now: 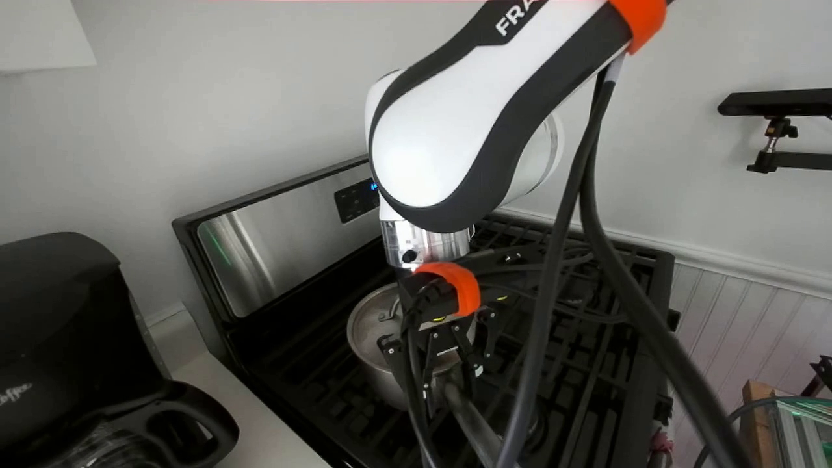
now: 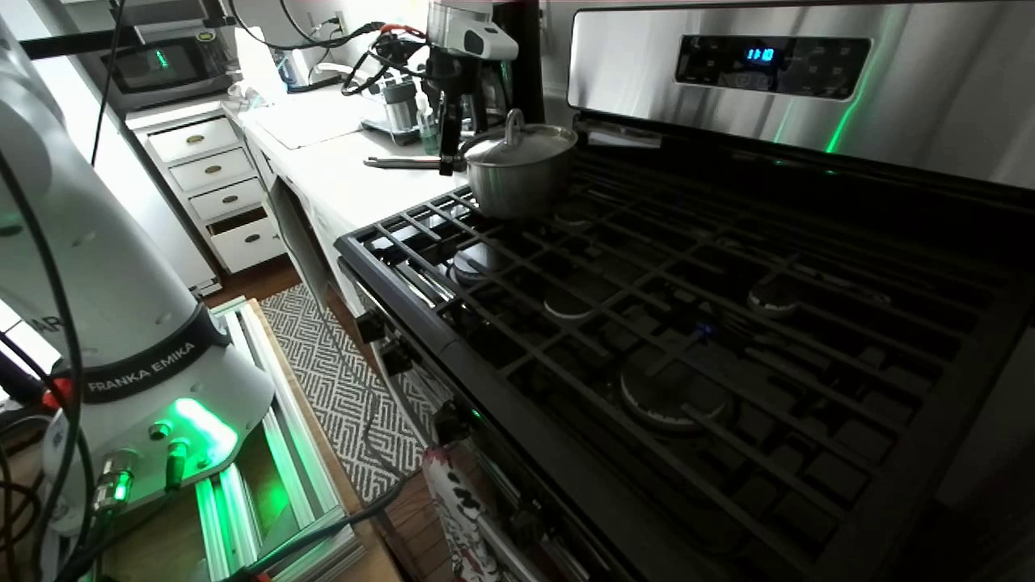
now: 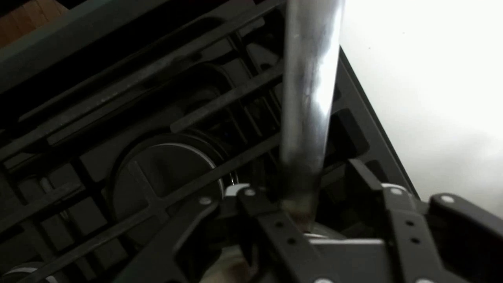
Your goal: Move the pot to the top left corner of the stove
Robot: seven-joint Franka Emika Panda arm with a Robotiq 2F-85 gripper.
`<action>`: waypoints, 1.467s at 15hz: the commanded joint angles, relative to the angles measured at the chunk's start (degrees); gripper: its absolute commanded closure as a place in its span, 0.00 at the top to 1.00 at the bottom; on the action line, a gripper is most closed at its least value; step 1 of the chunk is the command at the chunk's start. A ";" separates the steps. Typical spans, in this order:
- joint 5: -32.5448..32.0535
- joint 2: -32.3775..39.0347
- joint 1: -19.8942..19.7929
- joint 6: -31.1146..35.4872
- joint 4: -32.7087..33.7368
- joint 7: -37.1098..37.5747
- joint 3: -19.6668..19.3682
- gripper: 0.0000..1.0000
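Observation:
The shiny steel pot (image 1: 383, 380) with its domed lid stands upright on the grates of the stove (image 1: 598, 344), at the left end near the back panel. In an exterior view the pot (image 2: 517, 182) sits at the far end of the stove (image 2: 582, 279), its handle pointing over the counter side. My gripper (image 1: 450, 390) is at the handle's base, fingers pointing down. In the wrist view the handle (image 3: 310, 98) runs between the open fingers of the gripper (image 3: 308, 181), closer to one finger, with a gap at the other. The lower finger parts are dark.
A black coffee maker (image 1: 71, 338) stands on the white counter (image 1: 227, 383) beside the stove. The steel back panel (image 2: 623, 56) rises behind the pot. Thick cables (image 1: 578, 214) hang from my arm. A patterned towel (image 2: 461, 509) hangs at the stove front.

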 commanded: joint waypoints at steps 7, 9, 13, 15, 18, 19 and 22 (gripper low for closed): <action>-3.10 -7.05 1.07 -1.29 -1.15 2.19 -0.44 1.00; -5.01 -10.90 1.00 -2.00 -2.04 3.39 -0.08 1.00; -13.31 -18.75 -0.28 -4.14 -3.24 8.10 1.29 1.00; -18.26 -21.83 -1.36 -5.24 -3.23 9.76 2.02 1.00; -22.86 -25.22 -2.62 -6.65 -3.17 11.77 2.87 1.00; -23.81 -26.04 -2.95 -6.92 -3.21 12.06 3.09 1.00; -25.23 -27.85 -3.52 -8.14 -3.28 12.04 3.67 1.00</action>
